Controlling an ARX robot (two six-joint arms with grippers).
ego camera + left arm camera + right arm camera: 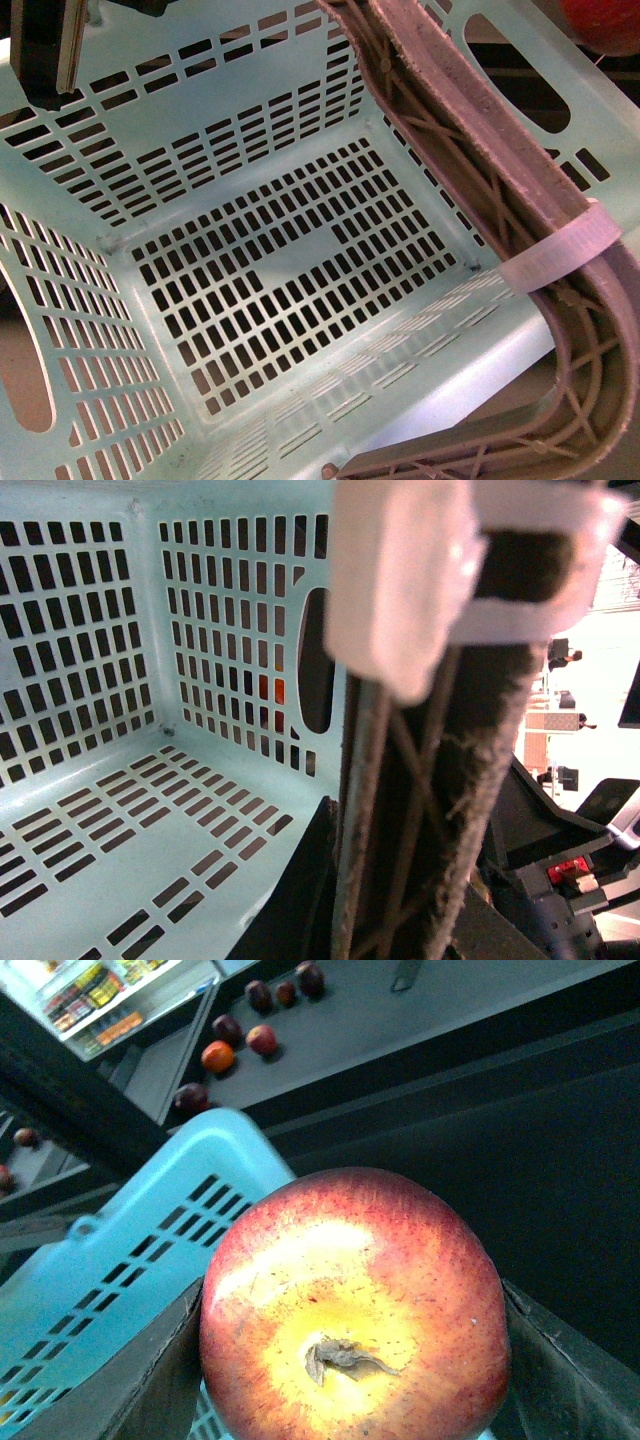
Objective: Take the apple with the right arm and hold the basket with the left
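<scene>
The pale turquoise slotted basket (250, 270) fills the front view, with nothing inside it. Its grey-brown ribbed handle (470, 130) with a white band (560, 255) crosses the right side. In the left wrist view my left gripper (410, 880) is shut on the handle (400, 810), below the white band (410, 590); the basket's inside (120, 810) lies beside it. In the right wrist view my right gripper (355, 1360) is shut on the red, yellow-speckled apple (355, 1310), held next to the basket's rim (130, 1250). A red patch of the apple (605, 25) shows at the front view's top right corner.
Several loose fruits, orange (217, 1056) and dark purple (189, 1097), lie on a dark sloping shelf (400, 1030) beyond the apple. Stocked store shelves (100, 1000) stand behind. A black part with a pale strip (50, 50) hangs over the basket's far left wall.
</scene>
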